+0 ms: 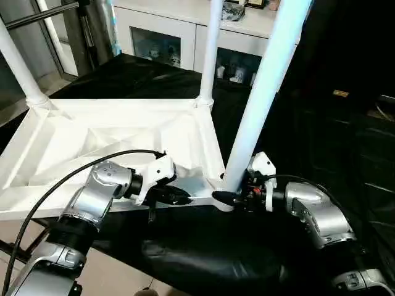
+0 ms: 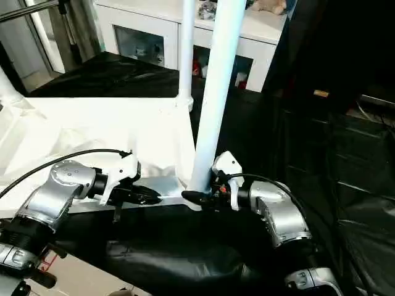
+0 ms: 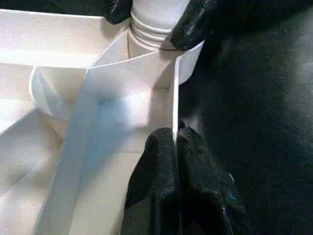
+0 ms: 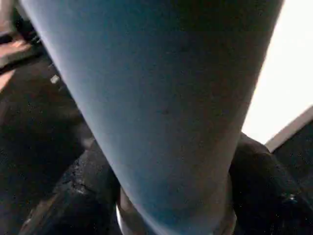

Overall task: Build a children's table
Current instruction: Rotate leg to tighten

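The children's table (image 1: 117, 145) is being shown upside down across the left and centre of the left eye view, its white plastic top lying on a black cloth (image 1: 203, 253) with the ribbed, diagonally braced underside facing up. Three tapered white tube legs are being seen standing in its round corner sockets: one leg (image 1: 18, 65) at the upper left, one leg (image 1: 210, 52) at the top centre, and the nearest leg (image 1: 265, 86) leaning up from the near right corner toward the top right of the frame. The thin rim (image 3: 174, 103) of the top is being pinched by the left gripper (image 3: 175, 147), whose black fingers are being pressed together on it just beside that corner socket. The base of the nearest leg is being straddled by the right gripper (image 1: 227, 196), one black finger on each side; whether it is actually being squeezed cannot be told. A white glass-door cabinet (image 1: 185, 37) is being seen along the top of the frame, and a pale floor (image 1: 55, 83) at the upper left.
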Robot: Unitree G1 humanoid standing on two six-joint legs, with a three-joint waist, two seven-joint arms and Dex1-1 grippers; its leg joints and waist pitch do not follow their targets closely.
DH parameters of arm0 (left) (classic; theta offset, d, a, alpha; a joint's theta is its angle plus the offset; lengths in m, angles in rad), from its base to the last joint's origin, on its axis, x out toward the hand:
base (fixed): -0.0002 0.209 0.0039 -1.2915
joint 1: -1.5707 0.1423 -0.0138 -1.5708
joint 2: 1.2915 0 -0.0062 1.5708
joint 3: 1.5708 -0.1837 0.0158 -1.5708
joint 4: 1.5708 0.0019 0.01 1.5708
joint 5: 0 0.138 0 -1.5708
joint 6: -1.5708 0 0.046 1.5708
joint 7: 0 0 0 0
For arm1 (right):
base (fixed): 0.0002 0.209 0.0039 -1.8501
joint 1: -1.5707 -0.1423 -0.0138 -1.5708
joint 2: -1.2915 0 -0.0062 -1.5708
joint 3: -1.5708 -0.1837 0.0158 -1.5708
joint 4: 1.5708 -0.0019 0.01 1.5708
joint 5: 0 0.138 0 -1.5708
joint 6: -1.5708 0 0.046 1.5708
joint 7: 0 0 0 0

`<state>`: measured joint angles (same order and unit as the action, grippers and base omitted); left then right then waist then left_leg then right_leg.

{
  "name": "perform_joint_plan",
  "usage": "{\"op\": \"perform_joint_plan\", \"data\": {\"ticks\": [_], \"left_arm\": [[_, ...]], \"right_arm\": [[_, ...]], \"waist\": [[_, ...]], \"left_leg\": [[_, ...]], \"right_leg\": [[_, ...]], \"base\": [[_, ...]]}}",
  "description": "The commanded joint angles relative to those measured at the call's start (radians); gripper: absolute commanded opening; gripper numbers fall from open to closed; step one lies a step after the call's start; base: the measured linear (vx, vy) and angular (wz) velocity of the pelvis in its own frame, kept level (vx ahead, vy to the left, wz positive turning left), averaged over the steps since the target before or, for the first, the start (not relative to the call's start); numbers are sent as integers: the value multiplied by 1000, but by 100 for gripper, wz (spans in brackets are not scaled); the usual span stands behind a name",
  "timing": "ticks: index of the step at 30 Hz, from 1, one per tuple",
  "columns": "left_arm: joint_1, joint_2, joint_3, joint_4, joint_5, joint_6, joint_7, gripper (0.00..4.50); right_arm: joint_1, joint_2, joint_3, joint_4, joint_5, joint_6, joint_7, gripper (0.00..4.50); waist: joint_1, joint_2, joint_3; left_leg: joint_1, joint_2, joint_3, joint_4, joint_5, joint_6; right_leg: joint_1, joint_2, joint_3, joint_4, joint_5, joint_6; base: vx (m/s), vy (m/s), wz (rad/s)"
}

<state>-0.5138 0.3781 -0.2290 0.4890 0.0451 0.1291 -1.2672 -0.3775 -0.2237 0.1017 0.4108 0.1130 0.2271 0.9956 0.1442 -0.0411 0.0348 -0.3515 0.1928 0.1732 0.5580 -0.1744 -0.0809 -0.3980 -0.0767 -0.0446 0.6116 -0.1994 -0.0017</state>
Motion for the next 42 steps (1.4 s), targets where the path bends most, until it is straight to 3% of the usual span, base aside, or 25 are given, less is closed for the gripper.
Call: {"op": "perform_joint_plan", "data": {"ticks": [1, 6, 9, 10, 13, 16, 21, 26, 30, 31, 37, 42], "left_arm": [[-56, -96, -12, 28, 17, 1, 158, 0], [-120, -179, 11, 109, 61, 42, 361, 0], [-131, -197, 15, 121, 67, 46, 399, 0], [-142, -221, 19, 136, 70, 44, 436, 0], [-146, -237, 15, 143, 72, 31, 436, 0], [-139, -233, 6, 140, 69, 13, 407, 0], [-114, -199, -8, 109, 53, -5, 338, 0], [-75, -142, -26, 61, 30, -48, 216, 0], [-56, -113, -31, 33, 9, -55, 150, 0], [-47, -99, -35, 19, -1, -55, 120, 0], [-24, -56, -41, -19, -23, -59, 36, 0], [-8, -38, -41, -43, -36, -52, -4, 0]], "right_arm": [[-12, 112, 79, 42, -33, -2, -98, 270], [-71, 226, -10, 205, -122, 0, -539, 267], [-81, 246, -27, 224, -122, 3, -599, 267], [-98, 265, -24, 256, -161, -16, -703, 267], [-97, 285, -22, 254, -125, -60, -606, 267], [-89, 289, -24, 223, -73, -45, -502, 337], [-70, 248, 40, 176, -67, -82, -409, 383], [-37, 177, 76, 85, -19, -89, -194, 383], [-26, 126, 88, 34, 8, -76, -71, 383], [-24, 102, 93, 17, 22, -74, -21, 383], [-11, 33, 127, -42, 52, -29, 119, 383], [3, 10, 150, -61, 44, -18, 164, 383]], "waist": [[-5, 1, -39], [-13, 4, -36], [-12, 5, -40], [-11, 7, -42], [-8, 7, -45], [-8, 7, -46], [-8, 7, -45], [-9, 4, -45], [-13, 4, -47], [-14, 0, -47], [-5, 2, -44], [-1, 0, -44]], "left_leg": [[8, 37, -6, -70, -264, -3], [14, 34, -15, -79, -326, -50], [14, 36, -14, -78, -327, -43], [13, 36, -13, -77, -314, -43], [12, 33, -8, -71, -277, -30], [4, 33, -8, -69, -238, -8], [4, 33, -8, -70, -252, -1], [0, 36, -9, -69, -243, 19], [1, 37, -6, -63, -202, 36], [0, 35, -5, -62, -192, 40], [1, 40, -2, -60, -193, 49], [2, 40, -3, -61, -201, 38]], "right_leg": [[36, -69, 42, -82, -240, -181], [28, -73, 42, -97, -406, -122], [25, -71, 45, -96, -360, -118], [27, -70, 45, -92, -320, -124], [30, -66, 46, -84, -228, -138], [39, -64, 44, -76, -158, -152], [41, -66, 43, -79, -178, -154], [46, -66, 42, -78, -163, -157], [45, -63, 41, -69, -81, -191], [46, -64, 40, -67, -70, -199], [44, -63, 39, -67, -103, -207], [44, -65, 38, -67, -130, -204]], "base": [[0, 0, 0], [0, 0, 0], [0, 0, 0], [0, 0, 0], [0, 0, 0], [0, 0, 0], [0, 0, 0], [0, 0, 0], [0, 0, 0], [0, 0, 0], [0, 0, 0], [0, 0, 0]]}}
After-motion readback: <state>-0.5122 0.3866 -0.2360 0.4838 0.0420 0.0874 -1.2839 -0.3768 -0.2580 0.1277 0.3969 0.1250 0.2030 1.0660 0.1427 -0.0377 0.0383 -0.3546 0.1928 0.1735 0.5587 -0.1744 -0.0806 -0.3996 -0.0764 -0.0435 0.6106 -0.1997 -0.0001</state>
